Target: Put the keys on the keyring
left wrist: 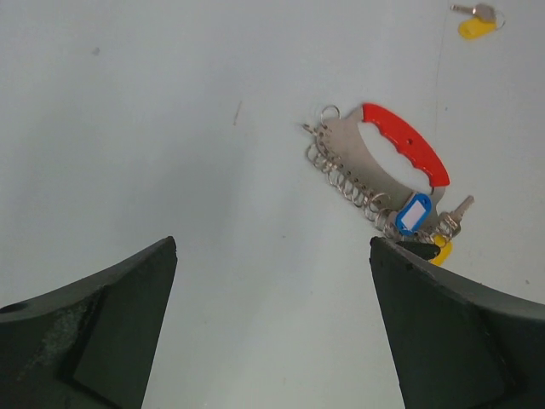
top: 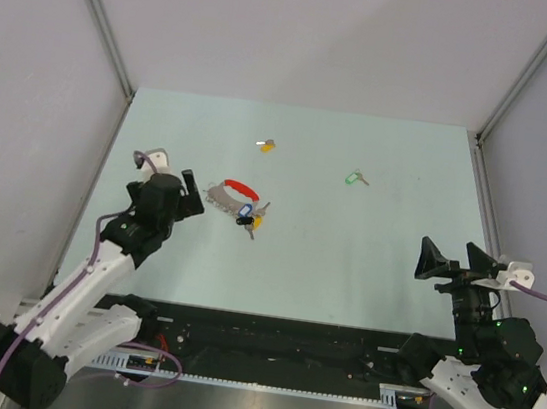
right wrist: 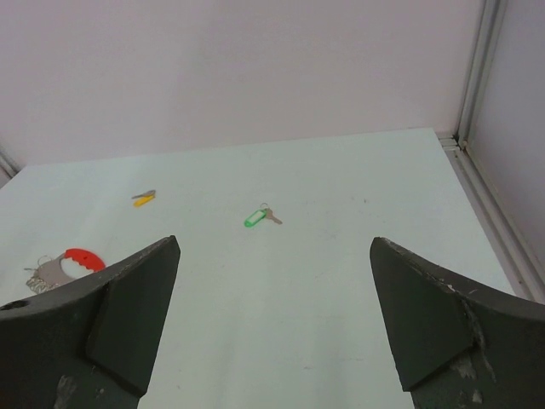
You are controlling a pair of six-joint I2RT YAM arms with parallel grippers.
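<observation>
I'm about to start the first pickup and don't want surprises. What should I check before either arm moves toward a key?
1. Left fingers open and empty: ok.
2. Right fingers open and empty: ok.
3. Green key lying alone, nothing on it: ok.
4. Yellow key lying alone, apart from the bunch: ok.
5. Keyring lying just ahead of the left arm, unheld: ok.
6. A free ring on it ready to take a key: cannot tell.

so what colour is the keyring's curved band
The band is red; left wrist view shows it best.
</observation>
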